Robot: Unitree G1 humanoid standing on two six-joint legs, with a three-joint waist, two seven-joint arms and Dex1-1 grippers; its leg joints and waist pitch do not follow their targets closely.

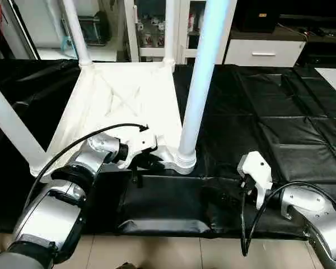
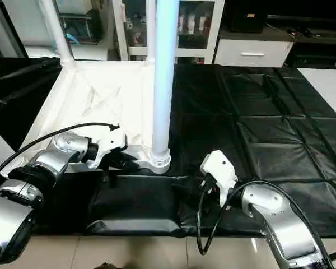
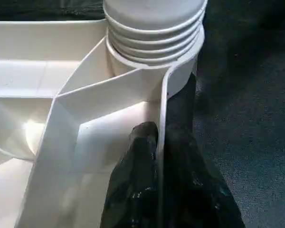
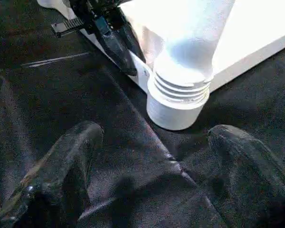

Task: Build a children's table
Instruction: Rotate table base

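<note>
The children's table [image 1: 117,101] lies upside down on the black cover, its ribbed underside facing up and its white legs rising from the corner sockets. The nearest leg [image 1: 204,73] stands in the near right socket [image 1: 186,162]. My left gripper [image 3: 160,142] is beside that socket, shut on the thin white rim of the top, with one black finger [image 3: 140,156] inside the rim and the other outside. My right gripper [image 4: 152,142] hovers low over the cover just in front of the same socket. It is open, its fingers [image 4: 71,156] spread wide with nothing between them.
The black-covered work table [image 1: 280,123] stretches away to the right. A folded black pad [image 1: 162,207] lies along its front edge under my grippers. Two more legs [image 1: 75,31] stand at the far corners and one slants at the left [image 1: 11,126]. White cabinets [image 1: 263,53] stand behind.
</note>
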